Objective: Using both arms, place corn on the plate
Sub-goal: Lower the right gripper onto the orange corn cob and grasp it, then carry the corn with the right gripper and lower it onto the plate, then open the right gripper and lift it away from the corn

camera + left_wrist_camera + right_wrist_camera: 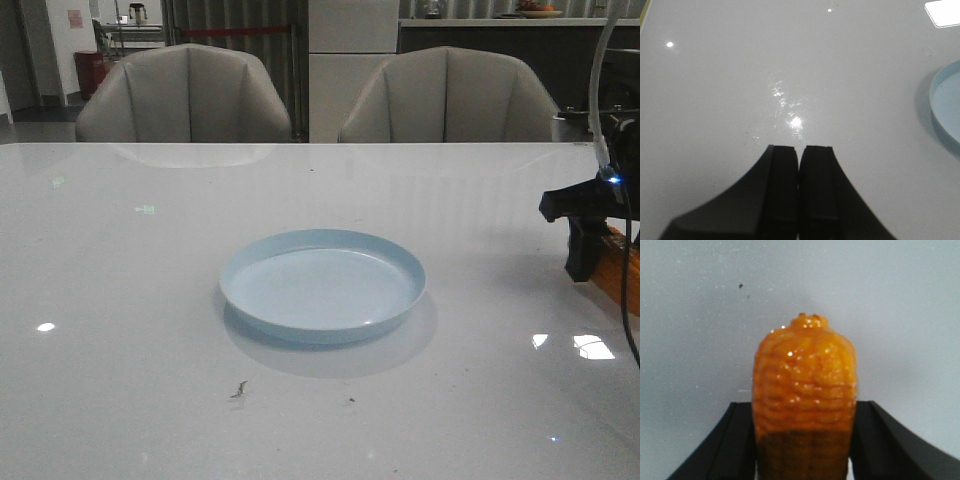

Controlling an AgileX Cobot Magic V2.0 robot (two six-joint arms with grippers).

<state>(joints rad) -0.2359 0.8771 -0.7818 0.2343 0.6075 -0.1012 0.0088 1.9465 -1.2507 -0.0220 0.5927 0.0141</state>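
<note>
The pale blue plate lies mid-table, with nothing in it; its rim also shows in the left wrist view. The orange-yellow corn sits between the black fingers of my right gripper, which is shut on it, one tapered end pointing away from the wrist. In the front view the right gripper is at the table's far right, low over the surface and well right of the plate, with the corn sticking out beside it. My left gripper is shut and empty, over bare table left of the plate; the front view does not show it.
The glossy white table carries small dark specks in front of the plate. Two grey chairs stand behind the far edge. A cable hangs by the right arm.
</note>
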